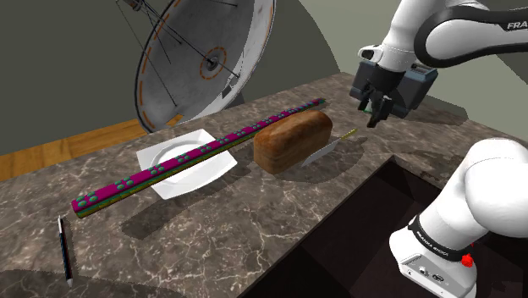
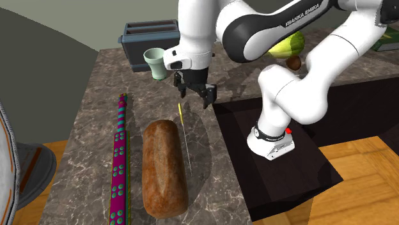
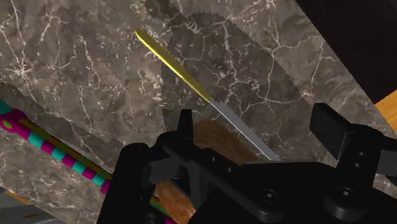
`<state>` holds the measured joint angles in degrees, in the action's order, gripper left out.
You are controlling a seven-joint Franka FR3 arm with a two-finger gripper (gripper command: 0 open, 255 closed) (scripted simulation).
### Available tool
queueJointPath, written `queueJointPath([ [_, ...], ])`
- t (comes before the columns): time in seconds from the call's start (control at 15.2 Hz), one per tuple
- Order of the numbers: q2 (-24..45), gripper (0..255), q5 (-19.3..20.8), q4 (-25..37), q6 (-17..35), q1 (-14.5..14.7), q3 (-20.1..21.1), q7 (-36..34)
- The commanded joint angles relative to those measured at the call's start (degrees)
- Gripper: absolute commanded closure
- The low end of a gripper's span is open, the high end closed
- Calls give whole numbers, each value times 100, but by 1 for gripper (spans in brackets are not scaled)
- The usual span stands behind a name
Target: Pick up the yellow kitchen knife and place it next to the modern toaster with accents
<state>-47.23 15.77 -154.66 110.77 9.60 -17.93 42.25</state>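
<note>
A: One question: where lies the yellow knife (image 2: 185, 137) from the gripper (image 2: 195, 96)?
B: Directly under it, flat on the counter (image 2: 96, 96), just beside the bread loaf (image 2: 165, 166) and parallel to the loaf's length; its yellow handle passes the loaf's end that faces the toaster (image 2: 150, 38).
A: And the fingers (image 3: 185, 127)?
B: Spread apart, grasping nothing. The arm (image 2: 256, 25) reaches over, hand pointing down above the handle. I think the wrist must turn a little before descending.
</note>
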Motion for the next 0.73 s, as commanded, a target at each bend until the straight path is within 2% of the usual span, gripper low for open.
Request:
queueJointPath([
  [0.0,158,0,191,-171,514,283,-588,1189],
  [0.2,610,0,354,-239,1216,841,-1519,2859],
  [0.4,1139,0,329,-163,1787,1556,-2429,4448],
  [0.66,1404,0,337,-314,2204,1667,-2607,4478],
])
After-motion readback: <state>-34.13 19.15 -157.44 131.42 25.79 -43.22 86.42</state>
